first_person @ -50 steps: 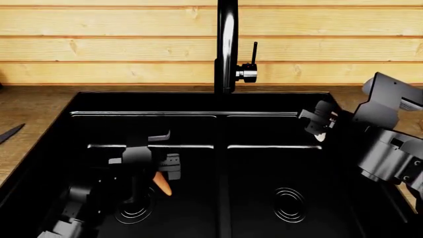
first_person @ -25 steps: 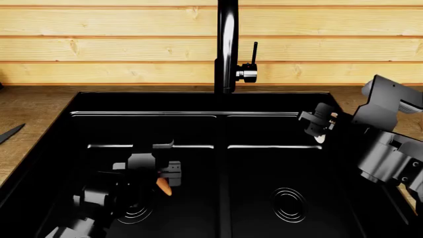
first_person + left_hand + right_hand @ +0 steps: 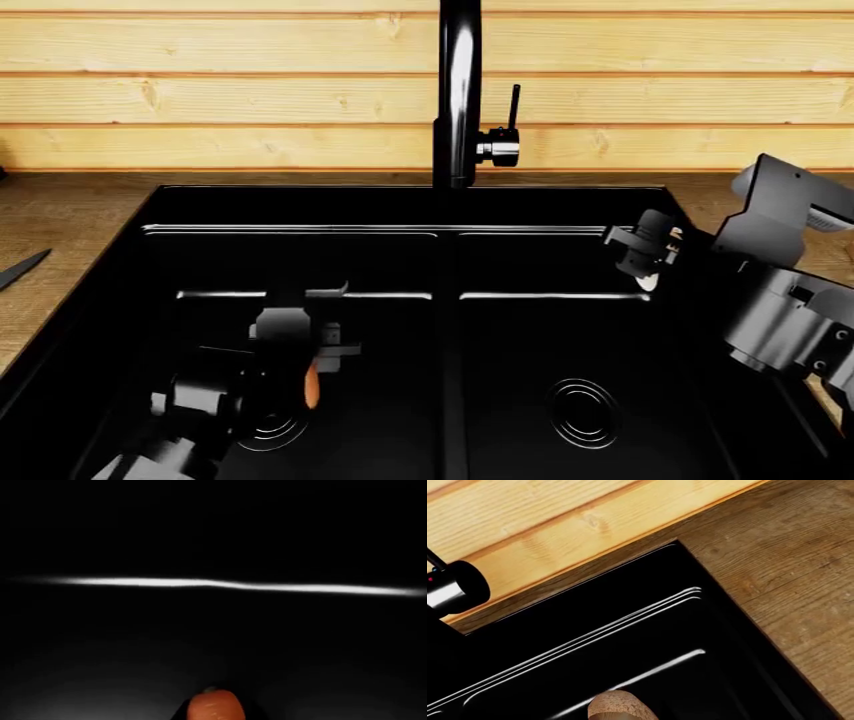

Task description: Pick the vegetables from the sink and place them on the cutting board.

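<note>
Carrot (image 3: 215, 706) is showing as an orange rounded end at the edge of the left wrist view, dark shapes flanking it, with glossy black sink (image 3: 213, 640) wall and one bright reflected streak filling the rest. Seen from the head camera, the left gripper (image 3: 314, 345) is hanging low in the left basin above the ringed drain (image 3: 271, 428), its fingers closing around the carrot, which is pointing downward. The right gripper (image 3: 643, 250) is hovering over the right basin's far corner beside the wood countertop (image 3: 67, 225), gripping the pale mushroom (image 3: 647, 281). From the right wrist, the mushroom's brownish cap is peeking in over the sink corner, below the faucet (image 3: 458, 90) handle.
</note>
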`<state>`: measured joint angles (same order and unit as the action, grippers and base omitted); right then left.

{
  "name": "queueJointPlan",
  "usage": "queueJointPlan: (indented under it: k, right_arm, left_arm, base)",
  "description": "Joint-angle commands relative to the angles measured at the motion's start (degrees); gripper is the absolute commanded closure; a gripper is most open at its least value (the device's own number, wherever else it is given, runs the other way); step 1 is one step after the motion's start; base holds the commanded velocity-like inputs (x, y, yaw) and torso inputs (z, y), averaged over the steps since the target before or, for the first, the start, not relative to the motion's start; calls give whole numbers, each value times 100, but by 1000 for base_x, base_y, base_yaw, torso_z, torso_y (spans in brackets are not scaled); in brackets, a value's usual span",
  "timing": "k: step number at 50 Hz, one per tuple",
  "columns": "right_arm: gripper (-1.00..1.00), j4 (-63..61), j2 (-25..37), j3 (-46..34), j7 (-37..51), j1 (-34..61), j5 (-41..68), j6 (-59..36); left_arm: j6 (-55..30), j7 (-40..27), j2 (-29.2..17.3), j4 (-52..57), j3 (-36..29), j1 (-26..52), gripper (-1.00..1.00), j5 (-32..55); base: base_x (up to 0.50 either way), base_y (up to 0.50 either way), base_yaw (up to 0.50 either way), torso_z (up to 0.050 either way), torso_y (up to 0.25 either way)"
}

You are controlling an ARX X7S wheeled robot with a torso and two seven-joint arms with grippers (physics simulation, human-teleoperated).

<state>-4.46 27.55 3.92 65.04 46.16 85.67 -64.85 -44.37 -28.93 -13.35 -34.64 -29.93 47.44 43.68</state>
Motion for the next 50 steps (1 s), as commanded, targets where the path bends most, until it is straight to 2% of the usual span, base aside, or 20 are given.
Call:
queueJointPlan:
  k: [1,12,25,50]
  right_arm:
    - [100,-53,46,-8,16,23,19,-23]
    - [100,-106,70,-1,120,63,110,-25]
    - [100,-134,90,-56,209,143,178,-52]
    - [100,-593,167,39,584,214,736,-111]
  left_arm:
    - [87,-120,259,194,-88,-1349,100,135]
    - [-81,-581,-482,2570,-172,-1593,100,169]
    - [-218,-667,-1103,4292,-166,-1899,100,412]
    - [-743,-1613,-1874,7142,863,-1735,100,1833]
  base:
    - [10,0,0,0,0]
    - [9,2,5,0,0]
    - [51,26,2,0,0]
    - [53,41,11,0,0]
